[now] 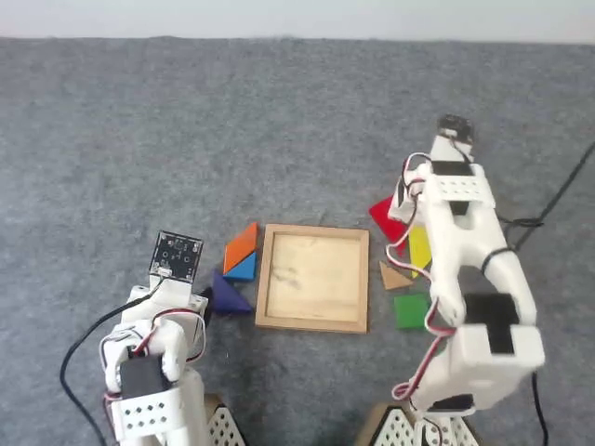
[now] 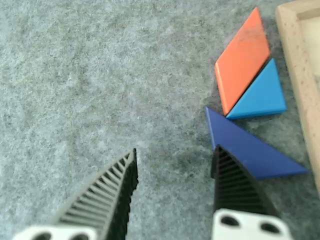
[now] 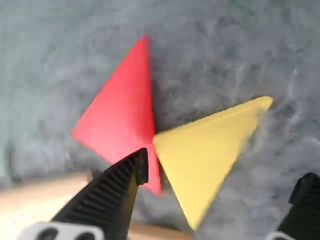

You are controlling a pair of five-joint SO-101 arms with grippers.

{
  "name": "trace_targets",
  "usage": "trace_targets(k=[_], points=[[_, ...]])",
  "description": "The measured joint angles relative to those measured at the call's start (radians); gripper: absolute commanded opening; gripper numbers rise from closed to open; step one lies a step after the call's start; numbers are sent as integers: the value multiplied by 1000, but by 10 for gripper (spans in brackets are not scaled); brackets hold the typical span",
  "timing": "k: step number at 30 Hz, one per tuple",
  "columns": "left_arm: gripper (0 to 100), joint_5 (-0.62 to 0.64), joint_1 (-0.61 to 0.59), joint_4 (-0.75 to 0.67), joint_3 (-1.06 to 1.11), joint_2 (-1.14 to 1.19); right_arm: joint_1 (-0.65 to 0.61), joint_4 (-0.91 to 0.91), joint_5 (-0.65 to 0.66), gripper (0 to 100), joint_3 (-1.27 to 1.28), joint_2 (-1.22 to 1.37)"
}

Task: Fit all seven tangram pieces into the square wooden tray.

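The square wooden tray (image 1: 263, 279) lies empty mid-table. Left of it sit an orange parallelogram (image 1: 241, 244), a light blue triangle (image 1: 244, 268) and a dark blue triangle (image 1: 226, 293). My left gripper (image 2: 175, 165) hangs open just above the carpet, one finger (image 2: 235, 185) beside the dark blue triangle (image 2: 250, 147). Right of the tray lie a red triangle (image 1: 383, 218), a yellow triangle (image 1: 420, 249), a tan triangle (image 1: 393, 275) and a green square (image 1: 411, 309). My right gripper (image 3: 225, 172) is open over the yellow triangle (image 3: 205, 150), which touches the red triangle (image 3: 122, 117).
Grey carpet covers the table, with wide free room behind the tray. A black cable (image 1: 558, 195) runs along the right side. The tray's rim (image 2: 295, 60) lies close to the blue pieces, and the rim (image 3: 40, 195) also lies near the red triangle.
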Motion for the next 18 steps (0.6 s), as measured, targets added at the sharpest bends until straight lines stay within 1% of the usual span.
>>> trace_targets(k=[3, 5, 9, 14, 18], points=[[225, 0, 0, 0, 0, 0, -6, -23, -199, 445, -37, 87], [225, 0, 0, 0, 0, 0, -8, -23, -259, 445, -78, 126], [225, 0, 0, 0, 0, 0, -8, 29, -275, 445, -147, 163], [225, 0, 0, 0, 0, 0, -5, 147, -275, 445, -201, 184], [225, 0, 0, 0, 0, 0, -5, 172, -281, 445, -213, 189]])
